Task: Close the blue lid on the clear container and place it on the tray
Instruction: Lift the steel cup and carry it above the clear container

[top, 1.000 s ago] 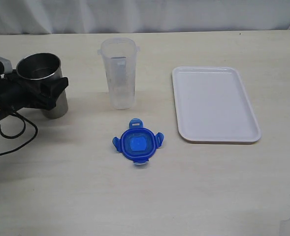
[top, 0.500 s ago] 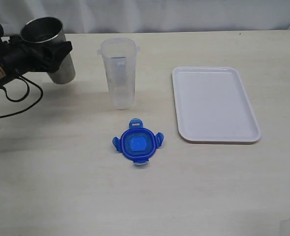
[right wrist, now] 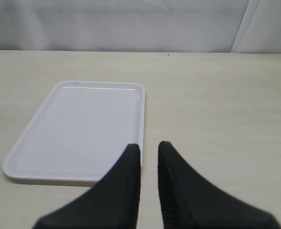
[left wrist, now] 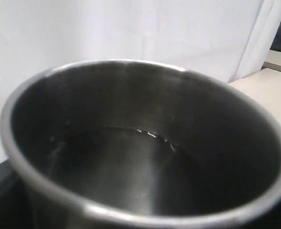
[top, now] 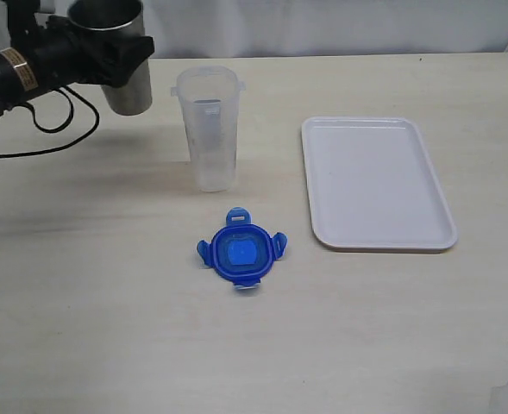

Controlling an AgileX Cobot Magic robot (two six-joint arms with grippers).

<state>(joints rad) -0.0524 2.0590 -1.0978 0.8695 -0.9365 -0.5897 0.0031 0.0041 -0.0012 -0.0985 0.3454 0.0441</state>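
Observation:
The blue lid point(top: 241, 252) lies flat on the table, flaps spread, in front of the clear container point(top: 209, 129), which stands upright and uncovered. To the right lies the white tray point(top: 379, 181), with nothing on it; it also shows in the right wrist view as the tray point(right wrist: 78, 129). My left gripper point(top: 109, 43) is up at the far left, off the table, shut on a steel cup point(top: 129, 90), whose dark inside point(left wrist: 145, 162) fills the left wrist view. My right gripper point(right wrist: 149, 149) is well above the table by the tray's near corner, its jaws a narrow gap apart with nothing between.
A black cable point(top: 42, 138) trails from the left arm over the table's left side. A pale curtain point(top: 322, 26) runs along the table's far edge.
The left arm has lifted the steel cup off the table and carried it up, back and a little to the right. Lid, container, tray and right gripper have not moved.

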